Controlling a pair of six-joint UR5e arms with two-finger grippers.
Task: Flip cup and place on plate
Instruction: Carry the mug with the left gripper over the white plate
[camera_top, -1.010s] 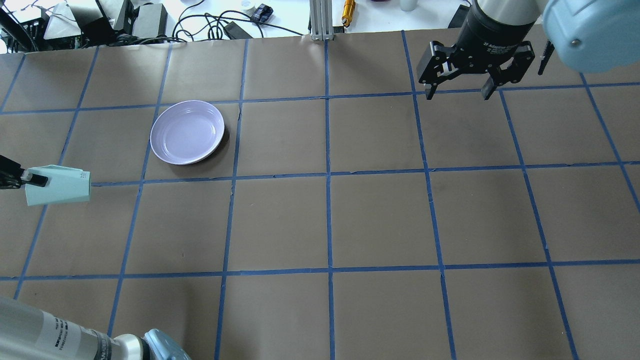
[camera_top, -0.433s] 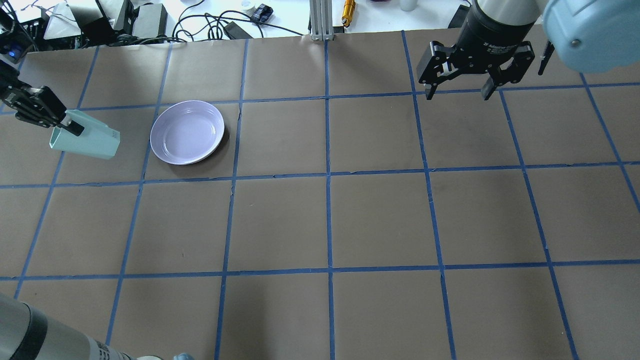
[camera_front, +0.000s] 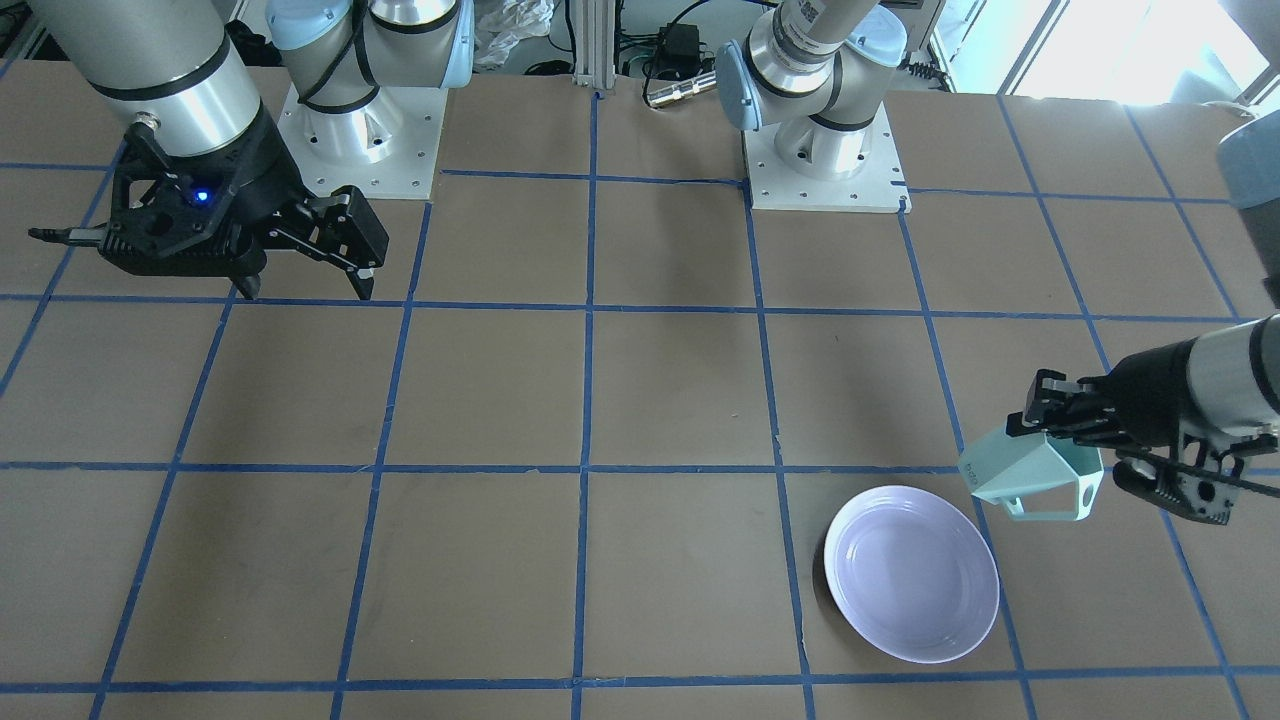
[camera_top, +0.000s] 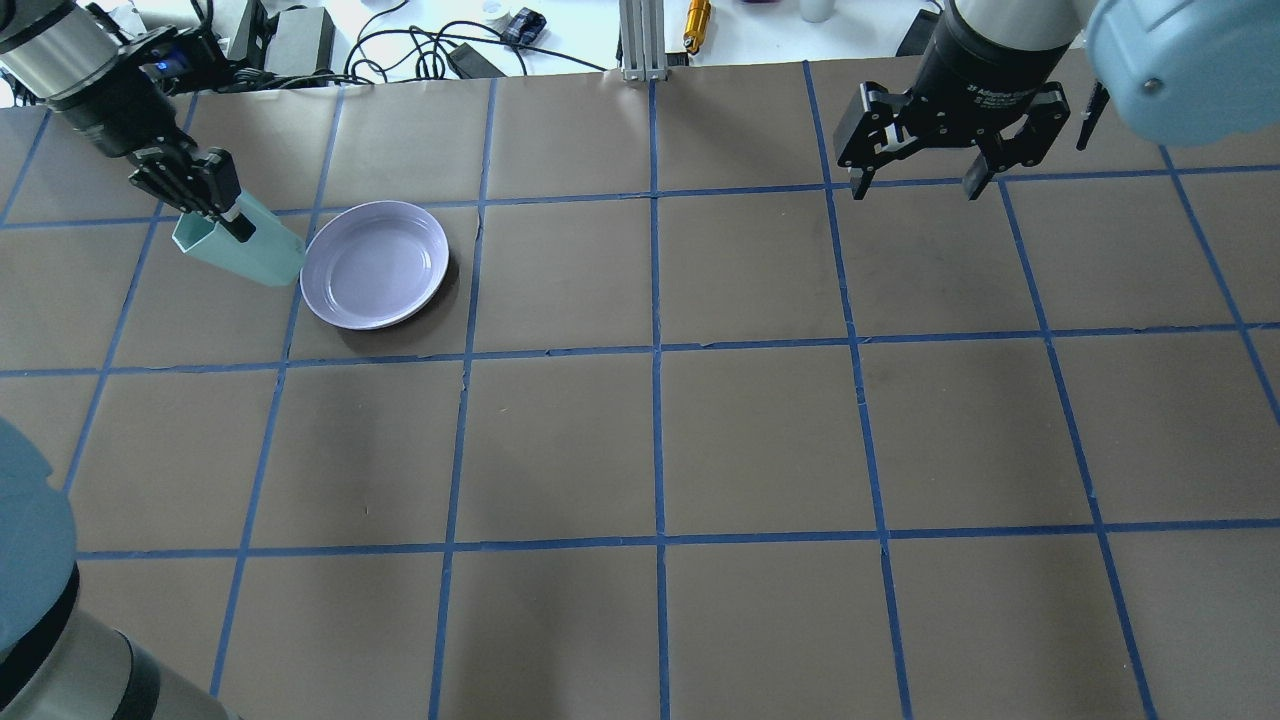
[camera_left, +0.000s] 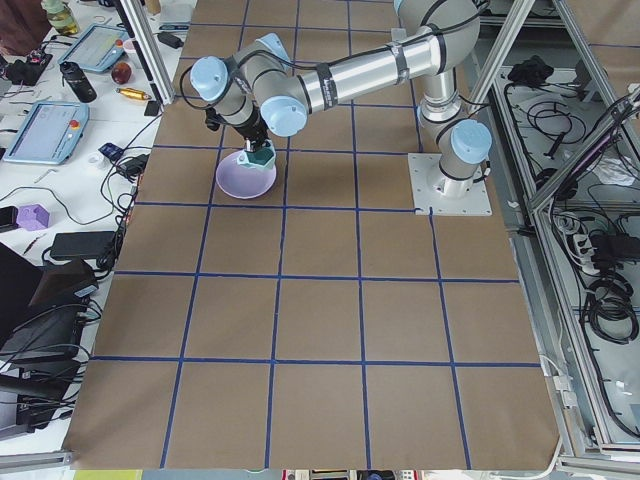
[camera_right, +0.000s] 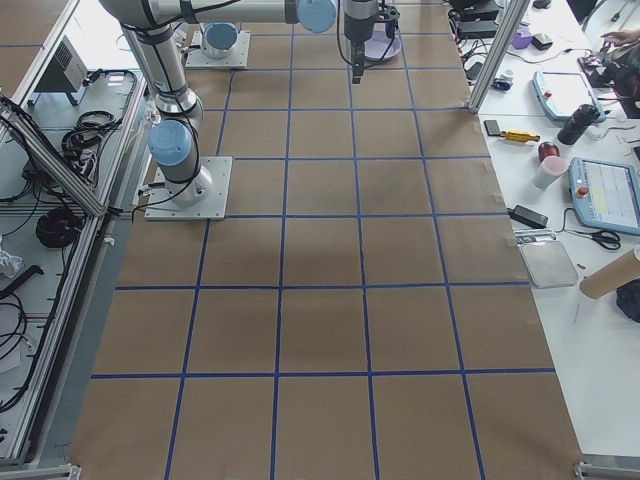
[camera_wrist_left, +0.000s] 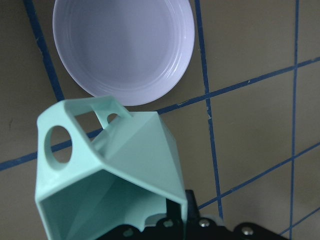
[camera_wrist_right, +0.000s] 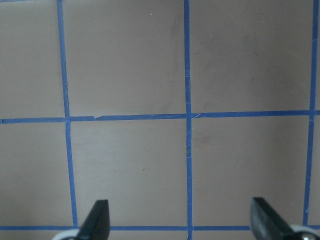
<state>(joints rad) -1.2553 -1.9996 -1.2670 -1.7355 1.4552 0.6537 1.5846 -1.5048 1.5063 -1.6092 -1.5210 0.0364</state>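
My left gripper is shut on the rim of the mint-green faceted cup and holds it tilted in the air just left of the lavender plate. In the front-facing view the cup hangs beside the plate, base toward the plate. The left wrist view shows the cup with its handle toward the plate. My right gripper is open and empty, far right at the back of the table; its fingertips show in the right wrist view.
Brown paper with a blue tape grid covers the table. Cables, boxes and tools lie beyond the far edge. The two arm bases stand at the robot's side of the table.
My left gripper carried the cup from the table's left edge toward the back and right, up to the plate's left side, turning it. The right arm stayed still.
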